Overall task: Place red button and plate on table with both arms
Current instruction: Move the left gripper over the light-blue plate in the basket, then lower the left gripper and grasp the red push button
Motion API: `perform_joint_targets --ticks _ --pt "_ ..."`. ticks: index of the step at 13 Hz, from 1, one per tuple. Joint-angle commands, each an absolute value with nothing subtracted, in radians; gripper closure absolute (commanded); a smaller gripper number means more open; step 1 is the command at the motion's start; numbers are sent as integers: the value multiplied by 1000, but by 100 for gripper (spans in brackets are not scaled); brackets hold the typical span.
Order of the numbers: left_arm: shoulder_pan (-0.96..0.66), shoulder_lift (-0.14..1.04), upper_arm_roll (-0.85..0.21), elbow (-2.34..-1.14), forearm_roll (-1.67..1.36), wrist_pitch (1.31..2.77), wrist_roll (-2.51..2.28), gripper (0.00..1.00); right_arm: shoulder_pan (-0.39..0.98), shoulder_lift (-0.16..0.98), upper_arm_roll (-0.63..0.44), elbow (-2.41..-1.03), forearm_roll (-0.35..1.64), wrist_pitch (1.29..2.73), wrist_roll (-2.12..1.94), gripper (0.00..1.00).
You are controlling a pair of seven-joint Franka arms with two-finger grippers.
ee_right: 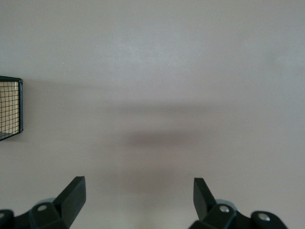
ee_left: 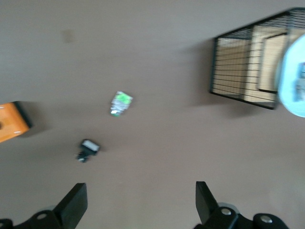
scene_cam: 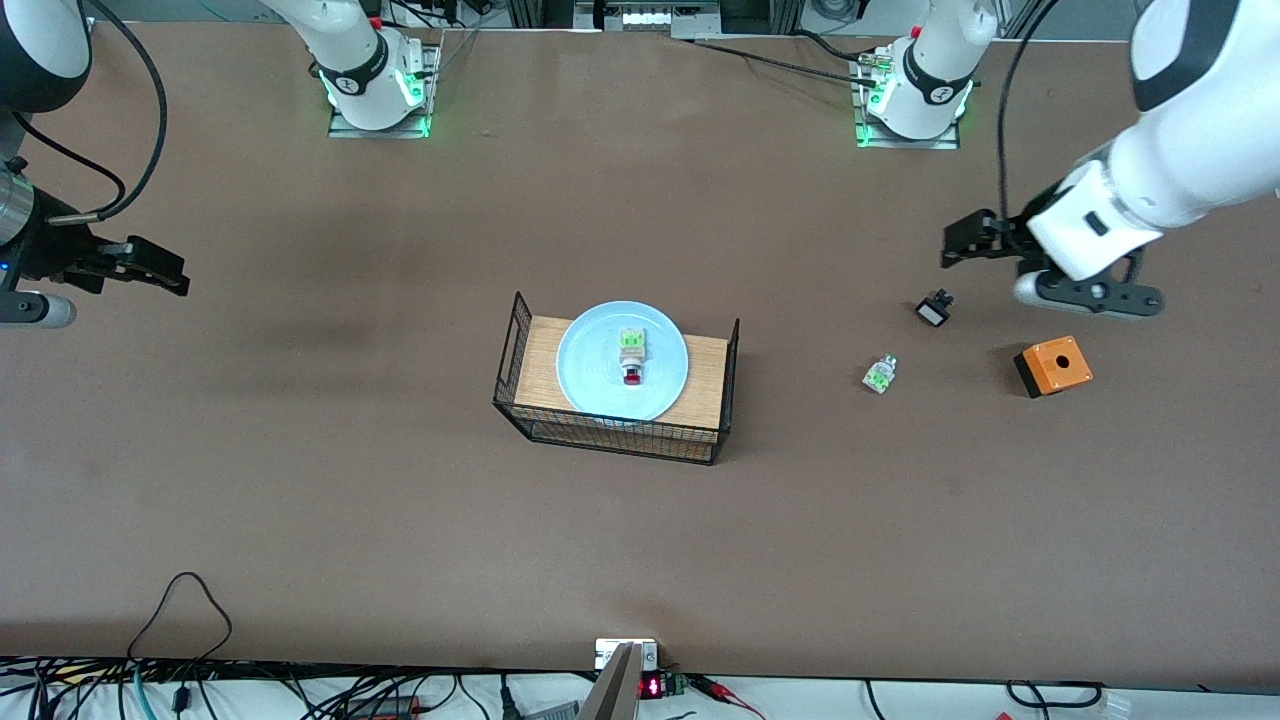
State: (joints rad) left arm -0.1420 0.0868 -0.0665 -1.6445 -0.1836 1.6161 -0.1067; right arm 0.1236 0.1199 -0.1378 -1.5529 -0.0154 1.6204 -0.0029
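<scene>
The pale blue plate (scene_cam: 590,365) lies on the wood top of a black wire rack (scene_cam: 617,432) at the middle of the brown table (scene_cam: 400,500). The red button (scene_cam: 632,358) lies on the plate, with its red cap toward the front camera. My left gripper (scene_cam: 957,245) is open and empty, up over the table toward the left arm's end, apart from the rack. In the left wrist view its jaws (ee_left: 141,200) stand wide, and the plate's edge (ee_left: 291,81) shows. My right gripper (scene_cam: 165,268) is open and empty over bare table at the right arm's end; it also shows in the right wrist view (ee_right: 139,195).
Toward the left arm's end lie a white-green piece without a red tip (scene_cam: 880,374), a small black part (scene_cam: 934,309) and an orange box with a hole (scene_cam: 1053,366). All three show in the left wrist view: the white-green piece (ee_left: 121,103), the black part (ee_left: 87,149), the orange box (ee_left: 12,121).
</scene>
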Motion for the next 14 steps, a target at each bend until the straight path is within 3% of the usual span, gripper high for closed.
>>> perform_joint_targets --ticks 1,7,10,14 --pt "-283 204 -64 -1486 -195 1592 -298 0 123 120 -135 -1543 -9 1615 -9 0" --pt "-595 601 -55 -1033 -164 1655 -776 0 123 120 -133 -1543 -9 1617 -9 0" --pt "-690 685 -49 -1019 -129 1799 -879 0 123 117 -133 -1542 -9 1617 -9 0" --pt "-721 771 -49 -1020 -14 1859 -884 0 121 117 -135 -1542 -9 1620 -11 0"
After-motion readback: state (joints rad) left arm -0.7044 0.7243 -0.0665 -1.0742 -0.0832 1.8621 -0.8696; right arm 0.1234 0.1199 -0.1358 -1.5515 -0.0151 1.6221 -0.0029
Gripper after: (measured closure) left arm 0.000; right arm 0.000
